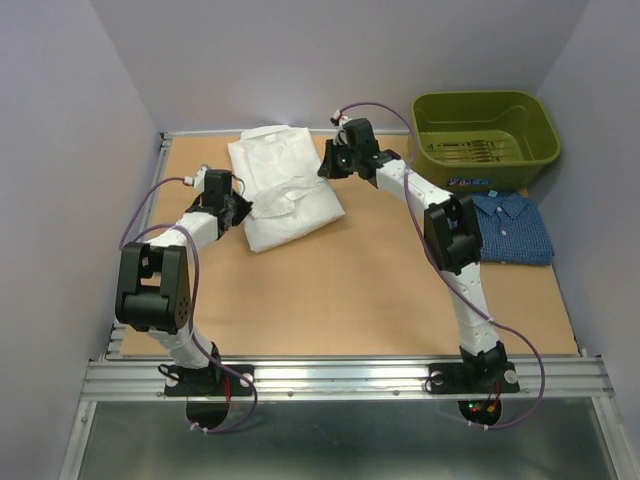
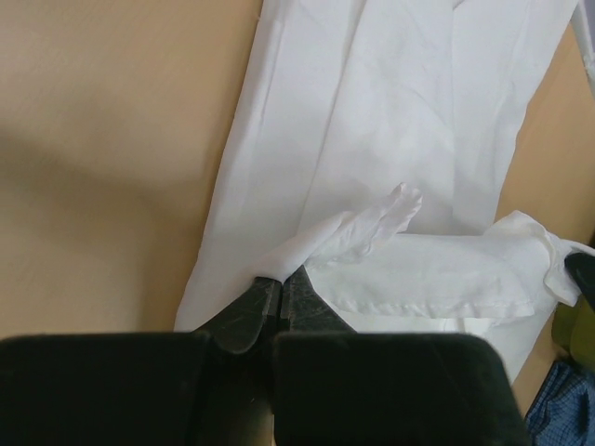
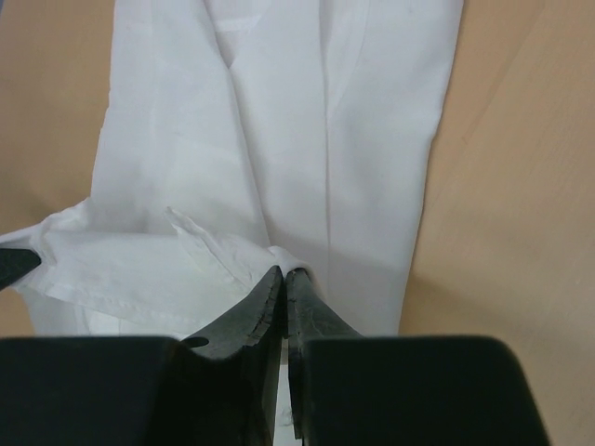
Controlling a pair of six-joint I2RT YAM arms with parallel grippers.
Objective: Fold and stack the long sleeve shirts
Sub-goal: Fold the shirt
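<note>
White shirt [image 1: 290, 190] lies between the claws: left gripper [image 2: 279, 286] clamped tight on a raised fold at its tips, right gripper [image 3: 284, 277] likewise pinching cloth at its own.

You've got a tan table [image 1: 340, 300] with three things lying on it. The white shirt [image 1: 290, 195] sits at the far side, left of centre, partly folded, one sleeve bunched across its front. In your far right corner stands the olive-green bin [image 1: 440, 170]. Right against its near side lies the dark blue shirt [image 1: 515, 232], folded flat, collar toward the bin.
</note>
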